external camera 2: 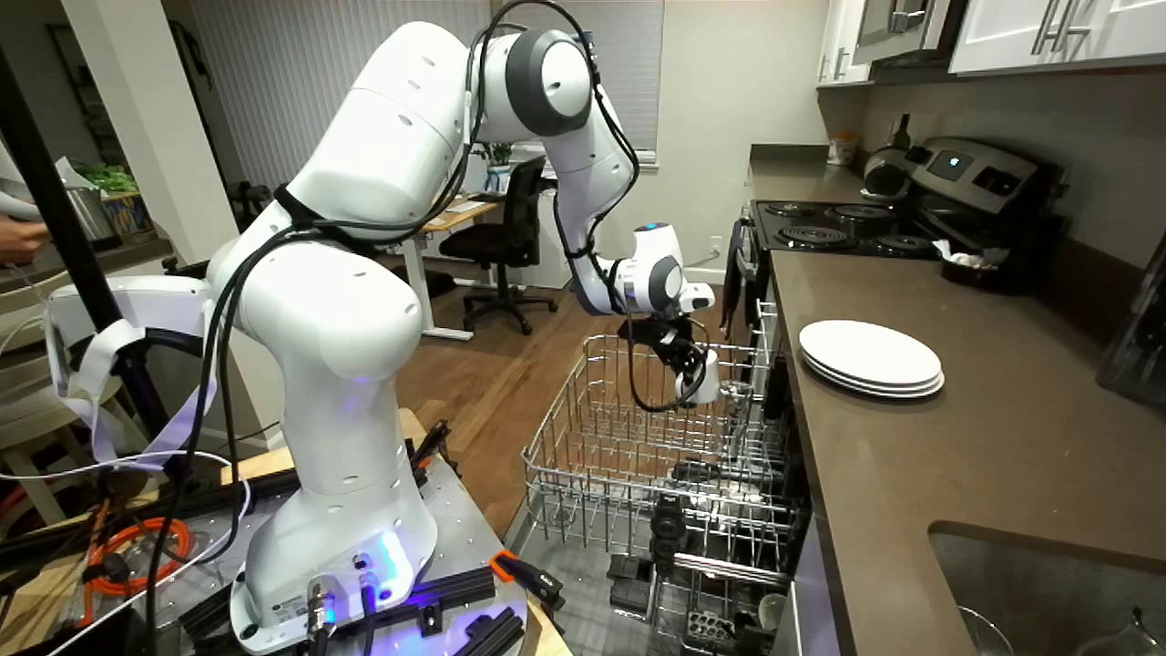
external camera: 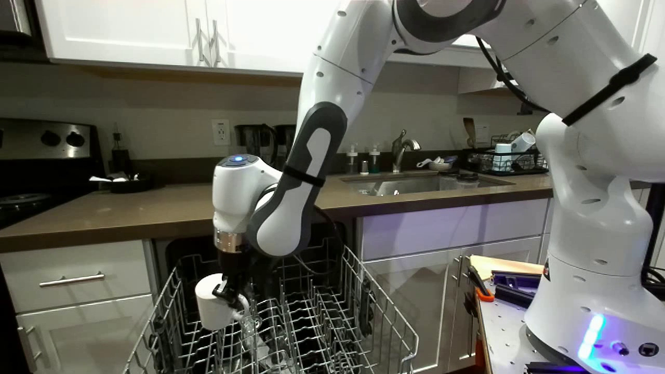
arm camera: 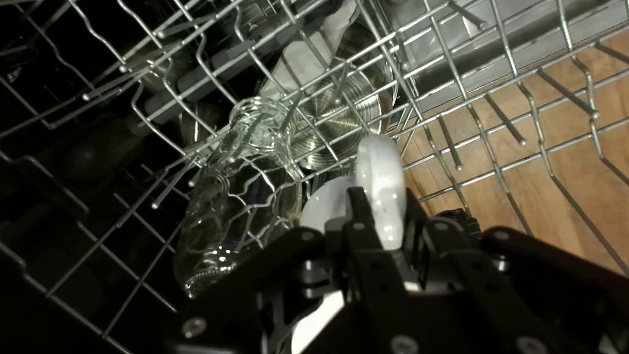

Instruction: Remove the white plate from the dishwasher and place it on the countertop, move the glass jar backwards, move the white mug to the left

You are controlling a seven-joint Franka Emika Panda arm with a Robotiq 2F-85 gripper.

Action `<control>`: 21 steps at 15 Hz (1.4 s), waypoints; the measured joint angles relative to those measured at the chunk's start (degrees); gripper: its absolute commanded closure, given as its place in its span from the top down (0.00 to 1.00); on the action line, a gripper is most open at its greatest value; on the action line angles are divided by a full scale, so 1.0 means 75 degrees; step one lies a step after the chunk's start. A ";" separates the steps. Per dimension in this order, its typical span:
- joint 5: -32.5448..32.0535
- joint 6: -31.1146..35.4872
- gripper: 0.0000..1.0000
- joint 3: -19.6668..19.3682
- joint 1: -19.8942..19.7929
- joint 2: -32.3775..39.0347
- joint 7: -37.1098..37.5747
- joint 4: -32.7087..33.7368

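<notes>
The biggest thing in front of you is the long brown countertop [external camera 2: 966, 456], with a sink [external camera 2: 1048, 565] cut into it, in both exterior views. Under it you see the dishwasher [external camera 2: 560, 592], with its door down and its wire rack [external camera: 332, 317] pulled out. Your white arm [external camera 2: 392, 137] reaches over the rack with its wrist pointing down. In an exterior view, you find a stack of white plates [external camera 2: 872, 357] on the countertop, near the front edge and well apart from the sink. Your gripper [arm camera: 386, 196] is down at the rack, close to the clear glass jar [arm camera: 221, 211], and you cannot tell if that jar stands straight or leans. Next comes the white mug [external camera: 210, 306], over on the side of the rack away from the arm's base, and it is what you are holding. The two black fingers [arm camera: 359, 206] pinch it by its little handle [arm camera: 381, 162], one on each side. You cannot tell if the mug touches the wires or the jar.
</notes>
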 measured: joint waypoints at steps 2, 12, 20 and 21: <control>0.0186 0.0096 0.05 0.0116 -0.0148 0.0172 -0.0160 0.0102; 0.0664 0.0212 0.05 0.0476 -0.0578 0.0853 -0.0678 0.0742; 0.0743 0.0197 0.05 0.0580 -0.0645 0.1249 -0.0790 0.1133; 0.0745 0.0196 0.05 0.0580 -0.0646 0.1292 -0.0791 0.1165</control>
